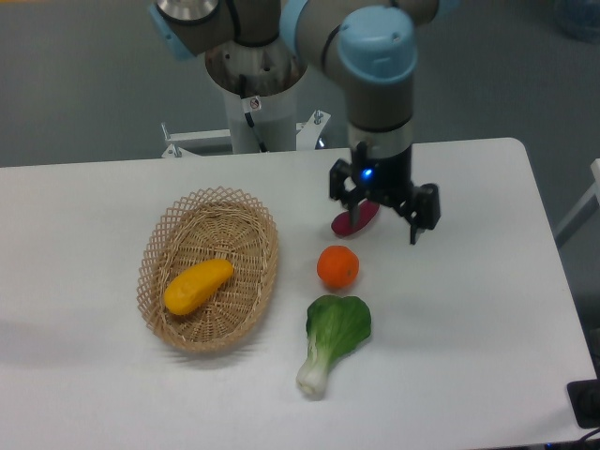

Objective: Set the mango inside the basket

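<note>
White table [469,309] | smooth yellow-orange mango [198,286] lying inside basket [157,246]

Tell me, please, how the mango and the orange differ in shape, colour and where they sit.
The mango is an elongated oval, while the orange is round. The mango is yellow-orange; the orange is a deeper, redder orange. The mango lies inside the basket, whereas the orange rests on the bare table, outside the basket and between the bok choy and the open gripper. Both have smooth skin and neither is being held.
</note>
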`<state>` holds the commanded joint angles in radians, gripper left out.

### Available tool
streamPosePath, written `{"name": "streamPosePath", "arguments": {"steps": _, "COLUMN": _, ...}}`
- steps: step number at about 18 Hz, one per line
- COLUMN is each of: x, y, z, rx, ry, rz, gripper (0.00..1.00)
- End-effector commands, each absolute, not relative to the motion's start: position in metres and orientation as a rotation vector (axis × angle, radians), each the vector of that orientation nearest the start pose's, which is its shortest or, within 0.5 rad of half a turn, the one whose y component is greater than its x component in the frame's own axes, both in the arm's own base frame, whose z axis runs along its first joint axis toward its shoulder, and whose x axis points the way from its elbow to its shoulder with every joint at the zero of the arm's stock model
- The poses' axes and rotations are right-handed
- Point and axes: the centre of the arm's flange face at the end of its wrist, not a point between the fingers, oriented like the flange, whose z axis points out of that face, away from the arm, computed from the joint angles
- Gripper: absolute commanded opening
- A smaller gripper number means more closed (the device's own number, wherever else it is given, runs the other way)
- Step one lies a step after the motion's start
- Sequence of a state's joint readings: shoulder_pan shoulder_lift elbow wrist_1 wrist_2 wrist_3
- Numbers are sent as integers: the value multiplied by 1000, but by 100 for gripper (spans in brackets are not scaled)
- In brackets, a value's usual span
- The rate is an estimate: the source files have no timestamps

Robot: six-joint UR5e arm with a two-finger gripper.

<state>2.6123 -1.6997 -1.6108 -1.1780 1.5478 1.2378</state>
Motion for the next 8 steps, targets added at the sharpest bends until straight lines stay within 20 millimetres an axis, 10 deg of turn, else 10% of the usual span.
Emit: {"name": "streamPosePath", "arguments": {"steps": 8, "x": -424, "y": 393, "z": 449, "rx": -2980, "ry": 317, "rz": 300, "gripper": 100}}
